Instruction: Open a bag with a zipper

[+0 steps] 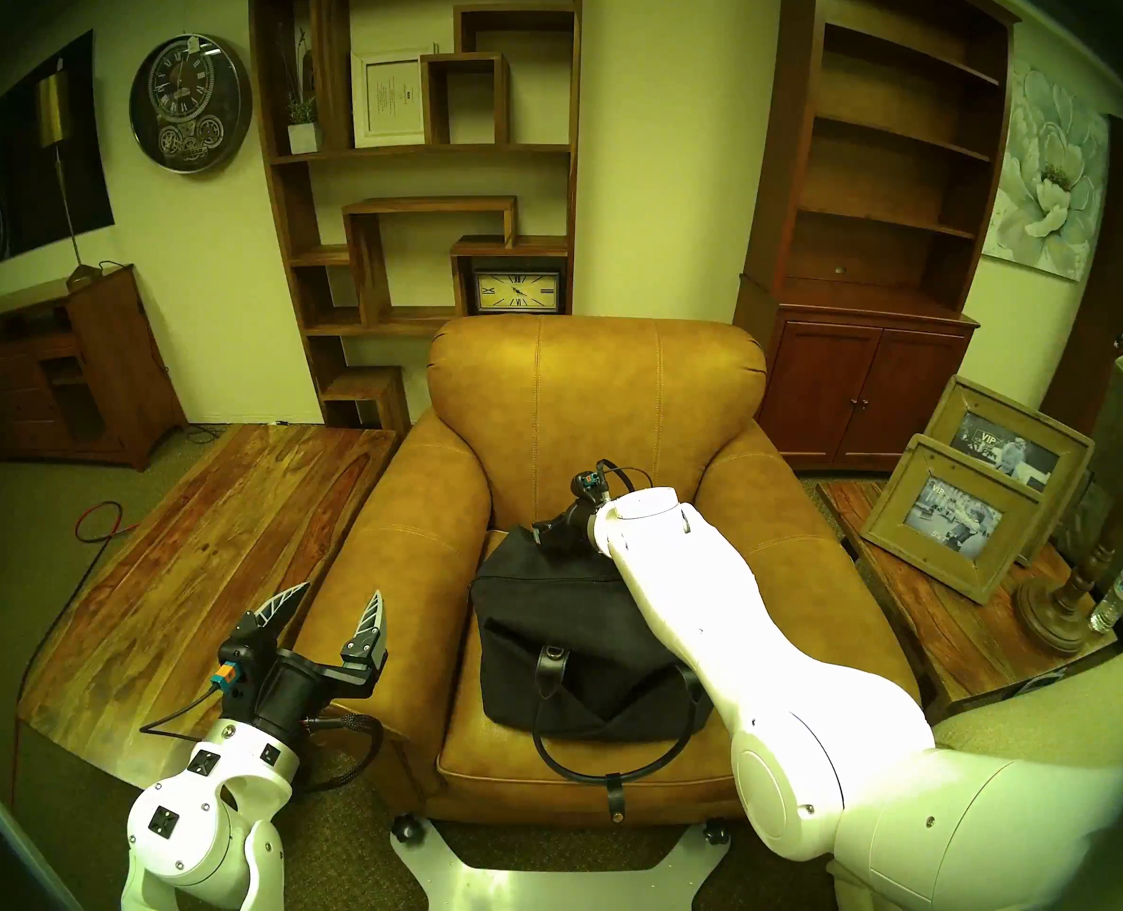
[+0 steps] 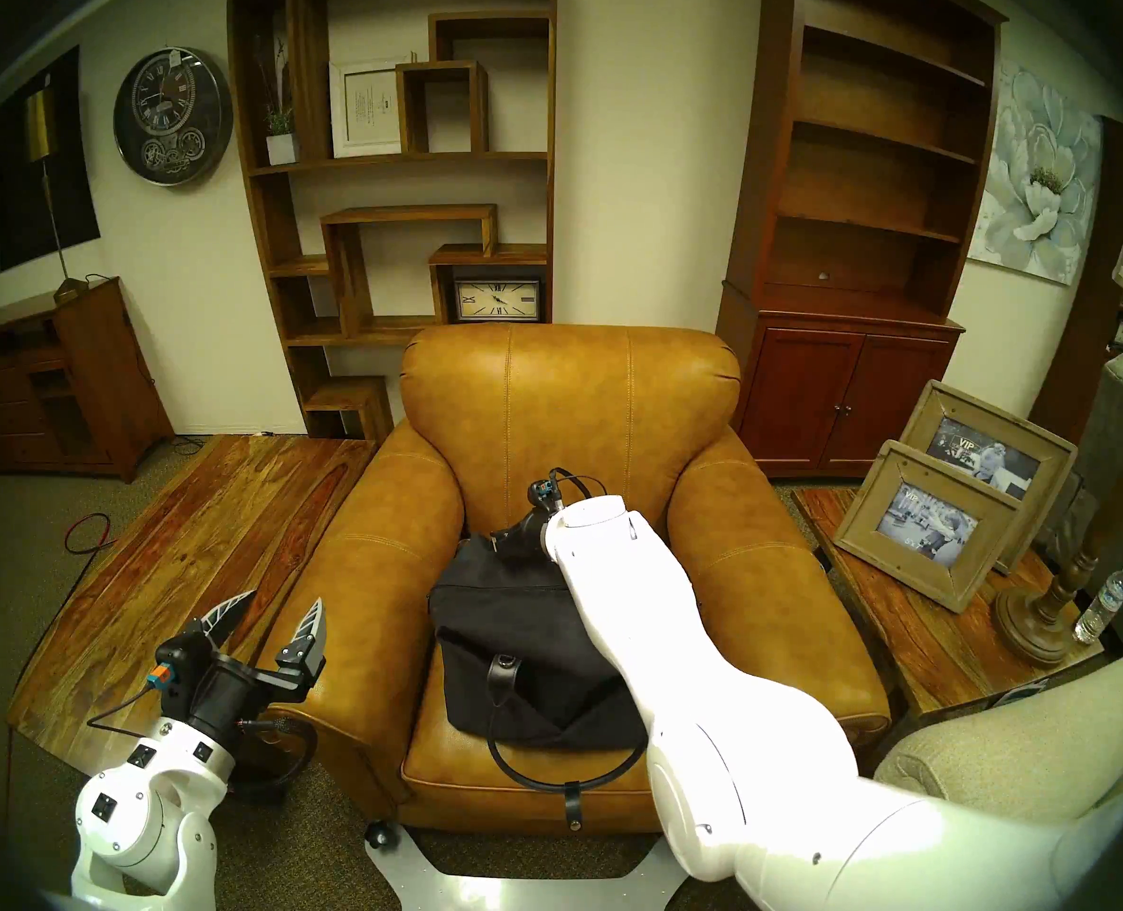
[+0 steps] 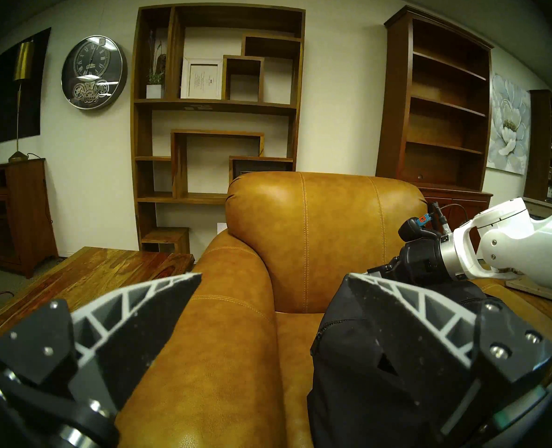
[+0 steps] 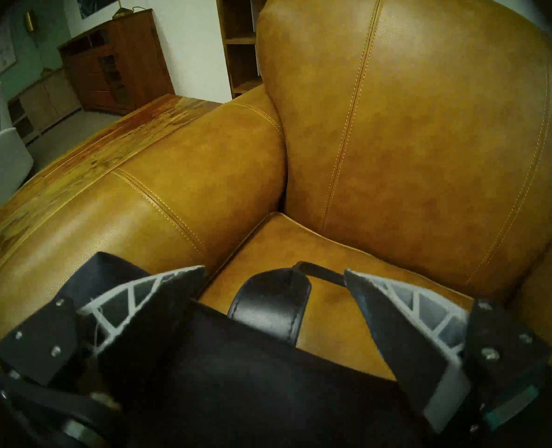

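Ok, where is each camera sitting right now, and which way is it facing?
Head stereo left: high, looking down at the tan leather armchair holding the black fabric bag; both arms show.
Head stereo right: nearly the same picture; left gripper open.
Left wrist: level, beside the chair's arm, facing the wooden shelves; own fingers and the right arm show.
Right wrist: tilted down over the bag's back end; right gripper open.
Shared: all show chair and bag.

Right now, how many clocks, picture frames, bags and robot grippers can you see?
Clocks: 2, round wall clock, rectangular shelf clock
Wooden picture frames: 2, back frame, front frame
Bags: 1, bag
Grippers: 2, left gripper, right gripper
Total: 7
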Available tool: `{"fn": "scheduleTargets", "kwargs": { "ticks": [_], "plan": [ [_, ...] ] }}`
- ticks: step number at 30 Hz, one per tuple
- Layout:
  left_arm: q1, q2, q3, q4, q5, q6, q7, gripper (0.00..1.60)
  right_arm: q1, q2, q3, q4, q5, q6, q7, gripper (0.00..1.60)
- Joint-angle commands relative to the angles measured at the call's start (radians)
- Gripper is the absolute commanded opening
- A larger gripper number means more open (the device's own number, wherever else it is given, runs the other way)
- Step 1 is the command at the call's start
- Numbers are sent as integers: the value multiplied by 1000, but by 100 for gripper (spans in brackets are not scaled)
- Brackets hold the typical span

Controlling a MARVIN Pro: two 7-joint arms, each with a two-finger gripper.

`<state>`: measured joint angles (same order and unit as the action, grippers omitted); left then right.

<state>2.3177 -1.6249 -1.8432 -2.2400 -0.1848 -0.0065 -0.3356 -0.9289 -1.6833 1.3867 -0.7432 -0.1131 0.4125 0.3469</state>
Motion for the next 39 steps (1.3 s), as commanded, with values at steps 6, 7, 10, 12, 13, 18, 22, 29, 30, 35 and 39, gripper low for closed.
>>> {"fn": "scheduleTargets", "kwargs": {
  "ticks": [6, 7, 10, 12, 13, 18, 22, 29, 30, 35, 39],
  "plan": [
    [-4, 1, -1, -14, 0, -4, -2, 160, -126, 41, 80, -143, 45, -29, -30, 160],
    [-5, 1, -1, -13, 0, -4, -2, 160, -147, 47, 97, -174, 54, -35, -33, 160],
    [-6, 1, -1, -13, 0, -4, -3, 160, -165, 53, 107, -191, 57, -32, -37, 160],
    [-6, 1, -1, -13, 0, -4, -3, 160, -191, 58, 121, -218, 62, -37, -40, 160],
    [-7, 0, -2, -12, 0, -4, -3, 160, -216, 59, 135, -243, 72, -38, -40, 160],
    [-8, 0, -2, -12, 0, -4, -4, 160, -277, 51, 157, -315, 91, -49, -38, 160],
    [-9, 0, -2, -11, 0, -4, -5, 160, -324, 43, 180, -391, 111, -65, -36, 160],
    [-11, 0, -3, -10, 0, -4, -6, 160, -361, 39, 217, -482, 139, -96, -33, 160],
    [-11, 0, -3, -10, 0, -4, -6, 160, -362, 38, 223, -488, 144, -101, -30, 160],
    [-12, 0, -3, -9, 0, -4, -7, 160, -384, 39, 243, -552, 159, -116, -25, 160],
    [-12, -1, -4, -9, 0, -4, -8, 160, -414, 36, 263, -595, 173, -128, -17, 160]
  ]
}}
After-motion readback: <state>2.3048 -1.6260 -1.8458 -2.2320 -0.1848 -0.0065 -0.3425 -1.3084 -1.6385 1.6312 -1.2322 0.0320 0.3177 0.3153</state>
